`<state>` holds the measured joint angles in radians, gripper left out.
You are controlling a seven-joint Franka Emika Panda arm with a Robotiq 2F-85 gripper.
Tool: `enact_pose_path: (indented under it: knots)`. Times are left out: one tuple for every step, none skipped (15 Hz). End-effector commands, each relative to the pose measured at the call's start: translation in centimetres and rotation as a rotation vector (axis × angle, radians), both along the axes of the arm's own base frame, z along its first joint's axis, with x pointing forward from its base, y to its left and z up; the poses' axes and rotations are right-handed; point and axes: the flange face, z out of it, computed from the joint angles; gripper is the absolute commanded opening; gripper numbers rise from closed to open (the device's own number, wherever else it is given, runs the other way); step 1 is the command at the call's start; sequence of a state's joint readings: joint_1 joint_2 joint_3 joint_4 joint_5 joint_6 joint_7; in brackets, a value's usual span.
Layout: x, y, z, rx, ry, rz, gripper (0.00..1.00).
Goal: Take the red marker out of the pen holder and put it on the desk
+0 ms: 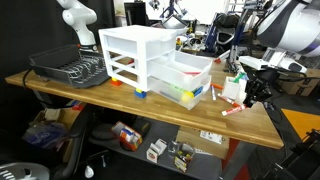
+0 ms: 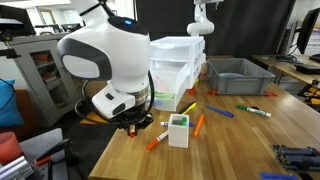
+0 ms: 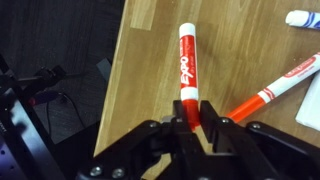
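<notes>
Gripping the red marker (image 3: pixel 187 62) by one end, the end effector (image 3: pixel 192 118) has it clamped low over the counter (image 3: pixel 150 60) near the edge, clear of the pen holder (image 2: pixel 179 130).

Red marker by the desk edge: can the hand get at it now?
Probably yes: the hand straddles the near end of the red marker with nothing between; the orange pen lies apart, to one side.

Room edgeward, clutter opposite
Bare bench (image 3: pixel 150 50) lies between my hand (image 3: pixel 192 108) and the edge; opposite, an orange marker (image 3: pixel 265 97) angles in close, with the pen holder (image 2: pixel 178 130) standing near behind it.
</notes>
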<state>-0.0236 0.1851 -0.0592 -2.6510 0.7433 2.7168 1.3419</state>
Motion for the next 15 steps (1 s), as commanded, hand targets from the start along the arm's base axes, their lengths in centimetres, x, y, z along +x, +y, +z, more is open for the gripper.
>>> enact_pose_path:
  knots:
    - [1.0,-1.0,-0.5,0.022,-0.041,-0.034,0.51]
    - [1.1,-1.1,-0.5,0.020,-0.050,-0.039,0.59]
    - [1.1,-1.3,-0.2,0.009,-0.062,-0.047,0.66]
    - [1.1,-1.4,0.0,-0.009,-0.071,-0.050,0.73]
    - [1.1,-1.5,0.4,-0.030,-0.087,-0.047,0.80]
    - [1.1,-1.5,1.0,-0.052,-0.099,-0.041,0.88]
    - [1.0,-1.4,1.5,-0.059,-0.103,-0.013,0.95]
    - [1.6,-1.5,0.5,-0.037,-0.081,-0.037,0.77]
    - [1.6,-1.4,0.8,-0.042,-0.088,-0.027,0.84]
    - [1.6,-1.3,1.0,-0.042,-0.092,-0.024,0.90]
    - [1.5,-1.3,1.2,-0.042,-0.094,-0.024,0.95]
    - [1.5,-1.3,1.2,-0.042,-0.094,-0.024,0.95]
    - [1.4,-1.3,1.2,-0.043,-0.093,-0.024,0.95]
    - [1.4,-1.3,1.2,-0.043,-0.093,-0.024,0.95]
    - [1.4,-1.3,1.2,-0.043,-0.093,-0.024,0.95]
